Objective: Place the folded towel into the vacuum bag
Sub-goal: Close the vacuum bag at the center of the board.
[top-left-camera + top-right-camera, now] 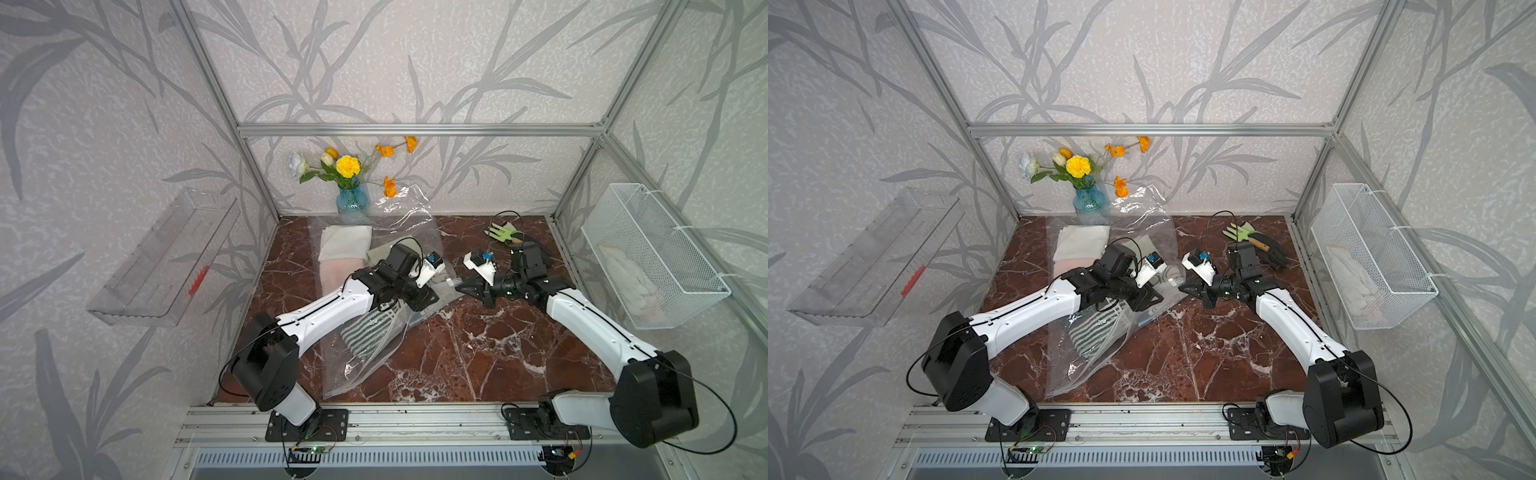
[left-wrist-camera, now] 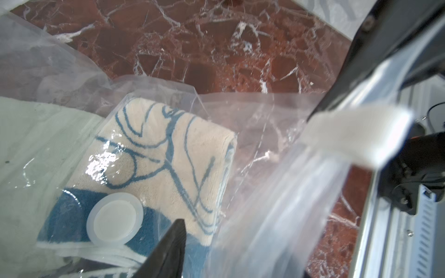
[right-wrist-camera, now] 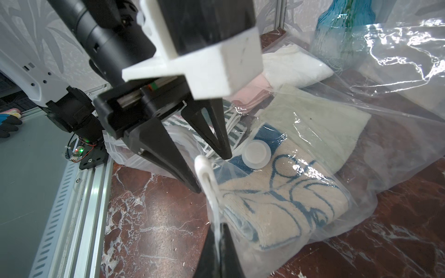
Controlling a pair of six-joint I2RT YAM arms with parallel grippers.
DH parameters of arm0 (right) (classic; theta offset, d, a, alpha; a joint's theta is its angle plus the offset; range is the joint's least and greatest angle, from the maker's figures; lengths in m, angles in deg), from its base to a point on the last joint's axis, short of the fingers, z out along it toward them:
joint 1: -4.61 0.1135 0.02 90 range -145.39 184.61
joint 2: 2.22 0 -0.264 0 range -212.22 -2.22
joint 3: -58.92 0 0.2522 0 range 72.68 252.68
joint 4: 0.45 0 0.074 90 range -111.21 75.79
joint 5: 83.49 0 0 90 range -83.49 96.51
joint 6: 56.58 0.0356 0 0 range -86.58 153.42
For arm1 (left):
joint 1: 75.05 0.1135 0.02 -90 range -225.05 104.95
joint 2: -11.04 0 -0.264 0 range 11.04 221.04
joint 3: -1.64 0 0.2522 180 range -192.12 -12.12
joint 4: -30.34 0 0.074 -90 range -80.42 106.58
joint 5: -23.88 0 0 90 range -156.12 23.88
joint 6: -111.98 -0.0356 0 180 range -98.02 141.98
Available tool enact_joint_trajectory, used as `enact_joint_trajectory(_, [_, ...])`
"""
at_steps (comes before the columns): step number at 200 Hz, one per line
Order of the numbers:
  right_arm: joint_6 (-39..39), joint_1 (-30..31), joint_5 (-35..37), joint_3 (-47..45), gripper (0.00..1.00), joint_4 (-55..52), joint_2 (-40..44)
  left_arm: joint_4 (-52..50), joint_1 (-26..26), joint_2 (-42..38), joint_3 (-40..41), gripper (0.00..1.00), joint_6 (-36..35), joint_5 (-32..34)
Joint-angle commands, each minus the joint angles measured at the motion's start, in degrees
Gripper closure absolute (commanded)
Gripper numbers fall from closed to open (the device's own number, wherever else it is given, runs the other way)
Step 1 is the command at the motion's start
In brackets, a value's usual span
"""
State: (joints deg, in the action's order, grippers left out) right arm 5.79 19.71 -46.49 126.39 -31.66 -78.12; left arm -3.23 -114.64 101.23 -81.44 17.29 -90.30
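The right pincer (image 3: 218, 228) is pinching shut on the zip edge of the vacuum bag (image 3: 361, 190). Just beyond, the left pincer (image 3: 210, 173) is hanging with jaws apart, gripping nothing, beside the white slider clip (image 3: 200, 162). Farther in, the cream-and-blue towel (image 3: 277, 209) is lying inside the bag under the valve cap (image 3: 256, 152); seemingly only sealing is remaining.

No writing, label, brand or number can be read in any view. The blue lines on the cream towel (image 3: 284, 199) are a drawn pattern, not letters, and the round white cap (image 3: 256, 155) just beside the left hand (image 3: 209, 172) is blank.
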Motion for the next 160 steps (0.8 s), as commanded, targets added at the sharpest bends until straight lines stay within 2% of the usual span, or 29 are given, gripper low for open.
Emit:
enact_joint_trajectory(1, [0.3,-0.1,-4.0,2.4,1.0,-1.3,1.2,3.0,0.4,-1.0,-3.3,0.46,3.7,-5.7])
enact_joint_trajectory(57, [0.8,-0.1,-6.0,2.8,1.0,-1.3,0.6,7.9,0.9,1.4,-7.5,0.48,7.3,-13.9])
enact_joint_trajectory(73, [1.1,-0.1,-6.2,2.8,1.0,-1.0,0.7,7.9,1.0,1.6,-7.4,0.5,7.1,-15.1])
enact_joint_trajectory(97, [1.4,-0.2,-6.3,2.9,1.0,-1.0,0.7,6.8,1.6,1.6,-7.0,0.6,6.5,-15.3])
enact_joint_trajectory(132, [2.4,-0.9,-6.9,3.1,1.0,-0.3,0.5,5.1,3.0,1.0,-6.3,0.59,6.4,-16.1])
enact_joint_trajectory(160, [3.0,-0.9,-7.3,3.2,1.0,0.0,0.2,4.0,3.1,1.9,-7.3,0.63,5.4,-18.7])
